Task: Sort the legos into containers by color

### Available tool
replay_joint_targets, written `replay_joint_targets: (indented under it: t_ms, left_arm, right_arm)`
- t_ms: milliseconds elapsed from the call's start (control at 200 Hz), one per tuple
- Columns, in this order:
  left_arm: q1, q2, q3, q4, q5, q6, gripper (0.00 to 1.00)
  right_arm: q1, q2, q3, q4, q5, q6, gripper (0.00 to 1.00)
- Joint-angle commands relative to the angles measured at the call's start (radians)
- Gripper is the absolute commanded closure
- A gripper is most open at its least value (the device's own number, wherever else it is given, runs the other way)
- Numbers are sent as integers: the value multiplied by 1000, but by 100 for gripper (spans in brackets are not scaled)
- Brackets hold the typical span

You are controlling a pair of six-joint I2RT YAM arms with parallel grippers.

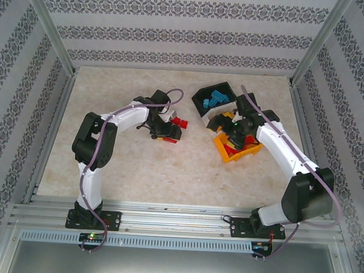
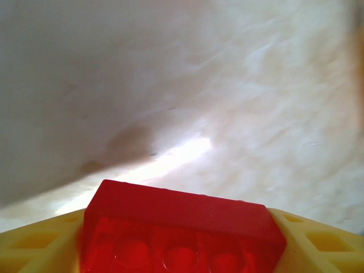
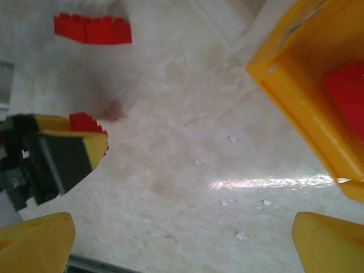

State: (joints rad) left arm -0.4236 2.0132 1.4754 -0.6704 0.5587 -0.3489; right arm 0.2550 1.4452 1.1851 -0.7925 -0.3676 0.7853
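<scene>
A red lego (image 2: pixel 182 227) is gripped between the yellow fingers (image 2: pixel 34 244) of my left gripper (image 1: pixel 168 135), which is shut on it just above the table. Another red lego (image 1: pixel 180 121) (image 3: pixel 94 29) lies on the table beside it. My right gripper (image 3: pixel 182 244) (image 1: pixel 227 123) hangs open over bare table, just left of the orange container (image 3: pixel 296 96) (image 1: pixel 233 155), which holds red legos (image 3: pixel 347 96). The black container (image 1: pixel 204 102) holds light blue legos (image 1: pixel 216 99). The right arm covers most of the white container.
The three bins stand in a slanted row at the back right of the marble-patterned table (image 1: pixel 137 165). Patterned walls and metal posts close in the table's sides. My left gripper's body (image 3: pixel 57 159) with its red lego shows at the left of the right wrist view.
</scene>
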Motion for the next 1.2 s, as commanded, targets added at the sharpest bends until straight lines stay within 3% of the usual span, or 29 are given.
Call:
replay_joint_targets:
  t_ms: [0, 205, 430, 954, 1194]
  left_arm:
    - [-7, -28, -33, 231, 185, -262, 31]
    - [-86, 52, 74, 391, 295, -464, 31]
    - [-173, 186, 263, 483, 326, -597, 31]
    - [-286, 437, 729, 224, 335, -546, 31]
    - [-317, 503, 842, 158, 324, -526, 31]
  right_arm:
    - [-58, -79, -2, -34, 25, -22, 2]
    - [-161, -177, -30, -47, 37, -26, 2]
    - [-214, -237, -47, -59, 45, -29, 2]
    - [-264, -254, -60, -76, 18, -53, 2]
    - [-290, -241, -53, -84, 0, -81, 2]
